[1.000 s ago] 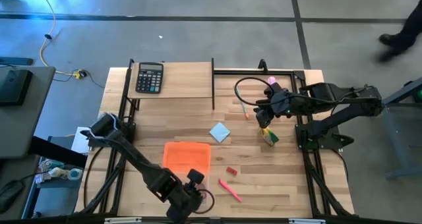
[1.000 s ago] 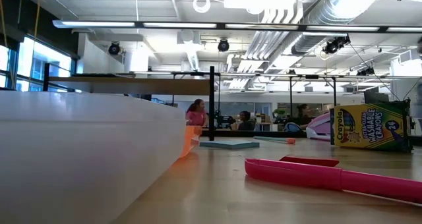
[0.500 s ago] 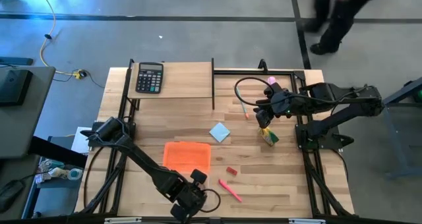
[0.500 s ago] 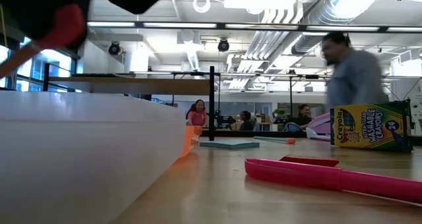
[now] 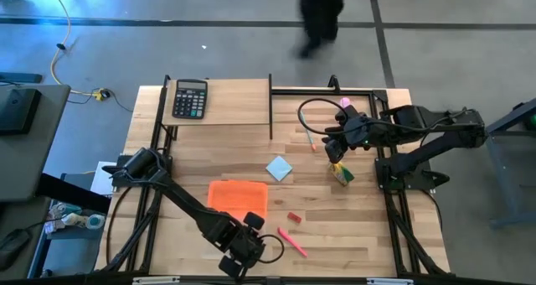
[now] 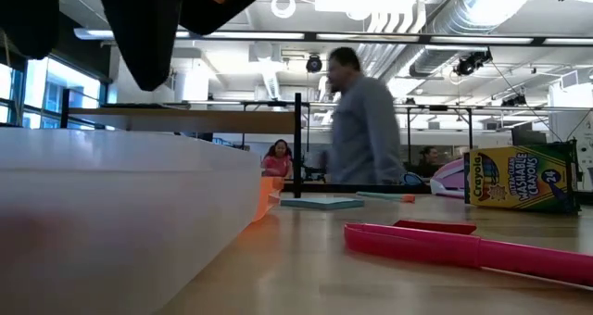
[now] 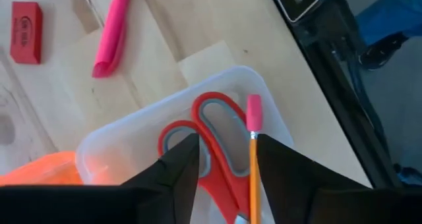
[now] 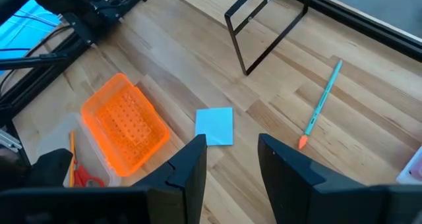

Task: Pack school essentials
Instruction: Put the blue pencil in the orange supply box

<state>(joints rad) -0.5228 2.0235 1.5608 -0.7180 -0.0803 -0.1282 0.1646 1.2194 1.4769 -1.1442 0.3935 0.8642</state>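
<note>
A wooden table seen from above, with two dark robot arms. The left arm reaches diagonally across the table's front edge, its left gripper (image 7: 225,159) poised over the front end of a clear plastic box (image 7: 125,128). Its fingers stand slightly parted with nothing between them. Directly beneath them, red-handled scissors (image 7: 211,141) and an orange pencil with a pink eraser tip (image 7: 253,151) lie inside the box. An orange perforated basket (image 8: 125,122) sits on the table, farther back.

Just beside the box on the tabletop lie a pink pen (image 7: 113,29) and a small red eraser (image 7: 26,31), close to each other.

The right arm stretches in from the table's right side, its right gripper (image 8: 231,159) held above the wood, fingers parted and empty. Near it are a light-blue notepad (image 8: 215,126), a teal pencil (image 8: 321,102), and a yellow-green crayon box (image 5: 342,173). A black calculator (image 5: 189,98) rests at the far left corner.
</note>
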